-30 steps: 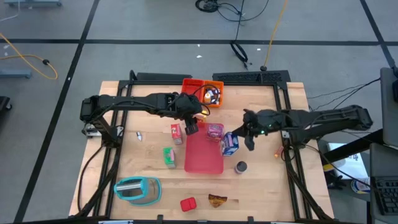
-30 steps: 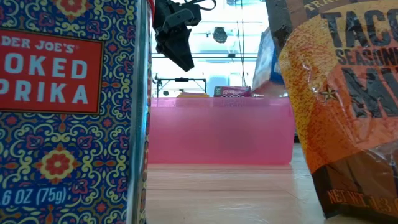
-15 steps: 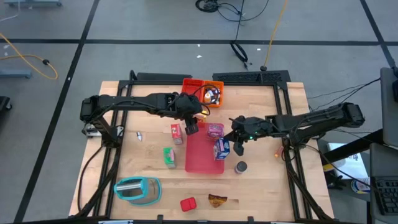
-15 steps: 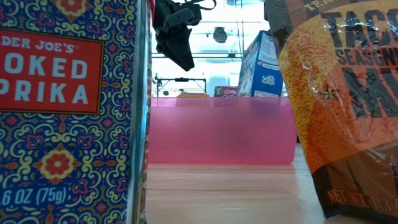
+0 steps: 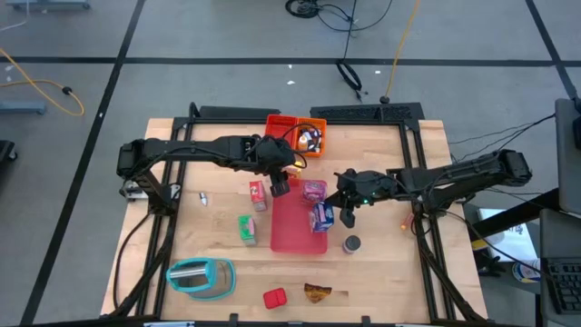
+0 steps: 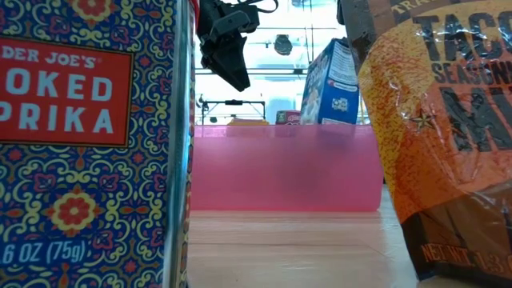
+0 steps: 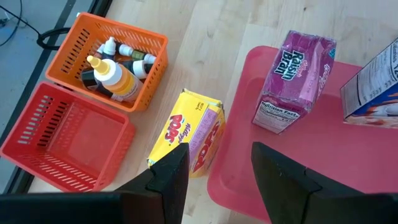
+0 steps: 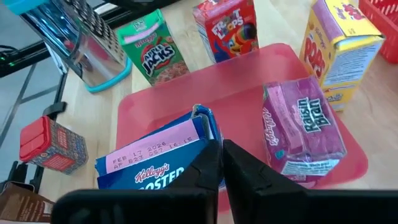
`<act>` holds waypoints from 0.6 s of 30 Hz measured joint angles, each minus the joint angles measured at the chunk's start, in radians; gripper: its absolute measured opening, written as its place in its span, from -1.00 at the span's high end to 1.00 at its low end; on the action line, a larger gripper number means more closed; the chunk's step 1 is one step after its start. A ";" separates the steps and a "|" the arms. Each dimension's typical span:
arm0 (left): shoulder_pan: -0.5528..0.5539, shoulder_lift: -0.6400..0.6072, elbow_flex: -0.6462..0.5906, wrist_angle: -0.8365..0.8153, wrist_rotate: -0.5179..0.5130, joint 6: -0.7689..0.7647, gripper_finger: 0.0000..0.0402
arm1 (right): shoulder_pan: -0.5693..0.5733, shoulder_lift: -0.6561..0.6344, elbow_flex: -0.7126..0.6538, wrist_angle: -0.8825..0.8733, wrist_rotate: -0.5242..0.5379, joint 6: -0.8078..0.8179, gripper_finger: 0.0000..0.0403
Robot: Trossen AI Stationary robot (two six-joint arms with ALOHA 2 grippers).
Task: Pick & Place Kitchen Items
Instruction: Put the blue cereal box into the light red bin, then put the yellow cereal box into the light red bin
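A blue cereal box [image 5: 322, 216] [image 6: 330, 74] is tilted over the right edge of the flat pink tray [image 5: 292, 234], with my right gripper [image 5: 336, 212] [image 8: 222, 163] shut on it. A pink Raisin Bran box [image 5: 314, 191] [image 8: 303, 134] lies on the tray's far part. My left gripper [image 5: 280, 187] [image 7: 214, 163] hangs open above the tray's far left corner, touching nothing. A yellow Pops box [image 7: 189, 140] stands just outside the tray below it. My right gripper pinches the blue box at its upper end [image 8: 200, 127], by the ridge of the top flap, between its two fingers. The fingers come from the table's right, slanting downward. The box hangs tilted; the tray wall hides its lower end in the low view.
A red Froot Loops box [image 5: 258, 194] and a green Apple Jacks box [image 5: 247, 227] stand left of the tray. A red bin [image 5: 281, 125] and an orange bin [image 5: 310, 138] with small bottles sit far. A grey can [image 5: 351, 243], a paprika tin [image 5: 274, 297] and a taco packet [image 5: 318, 292] lie near.
My right gripper has carried the blue box toward the table's left and a little down, from beside the tray to over its right edge, then stopped. In the low view the box has come into sight above the tray's wall and leans.
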 joint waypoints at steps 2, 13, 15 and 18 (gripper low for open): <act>0.000 0.000 0.000 0.000 0.000 0.000 0.12 | 0.000 0.000 0.000 0.000 0.000 0.000 0.92; 0.000 0.000 0.000 0.001 0.000 0.002 0.12 | 0.000 0.000 0.000 0.001 0.000 0.000 0.86; 0.000 0.000 0.000 0.000 0.000 -0.001 0.12 | 0.000 0.000 0.000 0.001 0.000 -0.007 0.86; 0.000 0.000 0.000 0.000 0.000 -0.005 0.12 | 0.000 0.000 0.000 0.001 0.000 -0.018 0.86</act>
